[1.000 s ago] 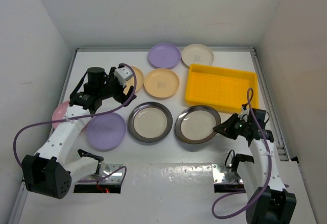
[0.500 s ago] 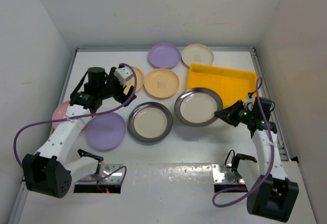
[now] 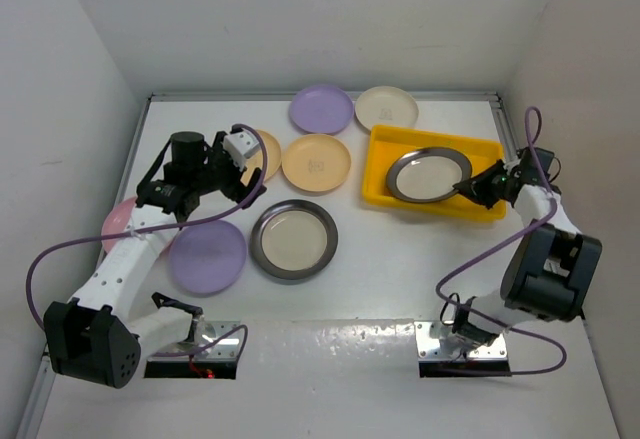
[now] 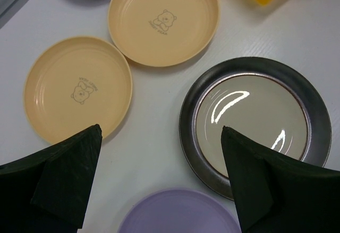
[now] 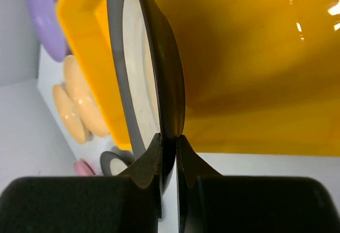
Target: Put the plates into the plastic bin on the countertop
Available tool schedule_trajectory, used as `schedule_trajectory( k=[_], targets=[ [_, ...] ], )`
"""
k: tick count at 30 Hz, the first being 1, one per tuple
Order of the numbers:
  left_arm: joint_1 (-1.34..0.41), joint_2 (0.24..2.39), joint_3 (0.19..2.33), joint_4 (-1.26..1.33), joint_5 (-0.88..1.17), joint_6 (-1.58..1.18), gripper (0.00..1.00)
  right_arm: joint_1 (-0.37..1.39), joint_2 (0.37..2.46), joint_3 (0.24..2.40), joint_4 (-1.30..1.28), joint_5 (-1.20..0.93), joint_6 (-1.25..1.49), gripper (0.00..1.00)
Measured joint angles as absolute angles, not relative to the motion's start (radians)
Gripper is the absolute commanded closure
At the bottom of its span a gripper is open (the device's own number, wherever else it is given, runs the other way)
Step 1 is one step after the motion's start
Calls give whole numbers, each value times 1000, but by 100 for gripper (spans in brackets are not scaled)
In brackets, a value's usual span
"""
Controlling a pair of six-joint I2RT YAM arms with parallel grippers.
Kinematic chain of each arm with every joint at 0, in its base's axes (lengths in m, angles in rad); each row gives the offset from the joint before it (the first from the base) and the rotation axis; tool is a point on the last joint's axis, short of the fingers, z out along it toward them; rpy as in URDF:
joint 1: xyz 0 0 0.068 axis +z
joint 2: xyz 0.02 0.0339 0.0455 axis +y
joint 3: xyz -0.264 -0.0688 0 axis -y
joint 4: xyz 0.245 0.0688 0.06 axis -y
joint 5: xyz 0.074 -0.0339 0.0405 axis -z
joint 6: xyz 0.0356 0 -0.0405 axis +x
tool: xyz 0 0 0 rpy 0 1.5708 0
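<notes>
My right gripper (image 3: pixel 472 188) is shut on the rim of a dark-rimmed plate (image 3: pixel 428 174) and holds it over the yellow plastic bin (image 3: pixel 480 147). In the right wrist view the plate (image 5: pixel 159 74) stands edge-on between my fingertips (image 5: pixel 154 153), with the bin (image 5: pixel 255 58) behind it. A second dark-rimmed plate (image 3: pixel 293 240) lies on the countertop. My left gripper (image 3: pixel 236 164) is open and empty above two pale orange plates (image 4: pixel 163 19) (image 4: pixel 78 95) and a lilac plate (image 3: pixel 207 255).
A lilac plate (image 3: pixel 321 108) and a cream plate (image 3: pixel 386 107) lie at the back. A pink plate (image 3: pixel 115 221) lies at the left, partly under my left arm. White walls enclose the countertop (image 3: pixel 400 279).
My right gripper has carried the dark-rimmed plate from the countertop's front right up and back, over the yellow bin. The left arm has not moved.
</notes>
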State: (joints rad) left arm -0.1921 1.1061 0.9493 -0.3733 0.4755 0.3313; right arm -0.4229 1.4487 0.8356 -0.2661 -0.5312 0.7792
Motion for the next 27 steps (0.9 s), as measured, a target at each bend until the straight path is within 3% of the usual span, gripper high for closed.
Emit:
schedule_trajectory(
  k=[7, 9, 10, 13, 19, 27],
  targets=[
    [-180, 1106, 943, -372, 475, 332, 6, -430, 1592, 886, -269, -541, 743, 100],
    [-177, 1106, 943, -372, 475, 332, 6, -442, 1616, 893, -259, -551, 733, 82],
    [-176, 1106, 943, -372, 475, 332, 6, -452, 1633, 901, -263, -556, 728, 50],
    [-174, 1106, 940, -371, 477, 332, 5, -472, 1710, 975, -318, -579, 679, 22],
    [-167, 1106, 924, -366, 481, 332, 5, -442, 1827, 1187, -509, -524, 535, 17],
    [-167, 1107, 913, -366, 484, 332, 4, -163, 1655, 1215, -622, -99, 477, 16]
  ],
)
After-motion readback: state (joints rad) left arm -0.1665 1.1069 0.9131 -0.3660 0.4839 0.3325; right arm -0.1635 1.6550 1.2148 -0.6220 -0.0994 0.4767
